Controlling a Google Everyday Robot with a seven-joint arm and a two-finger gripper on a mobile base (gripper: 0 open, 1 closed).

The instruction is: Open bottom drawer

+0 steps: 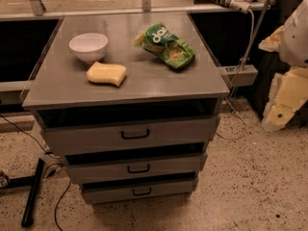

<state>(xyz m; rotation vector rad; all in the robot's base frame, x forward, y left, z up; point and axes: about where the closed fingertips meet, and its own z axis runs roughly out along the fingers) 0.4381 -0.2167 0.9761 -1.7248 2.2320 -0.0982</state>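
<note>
The grey cabinet [130,81] has three drawer fronts stacked one under the other. The bottom drawer [110,194] is the narrowest and lowest front, and it carries a small black bar handle [142,191]. A dark gap shows above its front. The mid-sized front [96,171] and the tallest front [86,138] sit above it, each with a dark gap over it. My gripper [281,107], a pale yellow-white shape under the white arm [296,30], hangs at the right edge. It is well apart from the cabinet and higher than the bottom drawer, and it touches nothing.
On the cabinet top lie a white bowl [88,46], a yellow sponge [106,73] and a green snack bag [166,45]. Cables [57,201] and a black stand leg [32,194] lie on the speckled floor at the left. A cable [236,119] also trails at the right.
</note>
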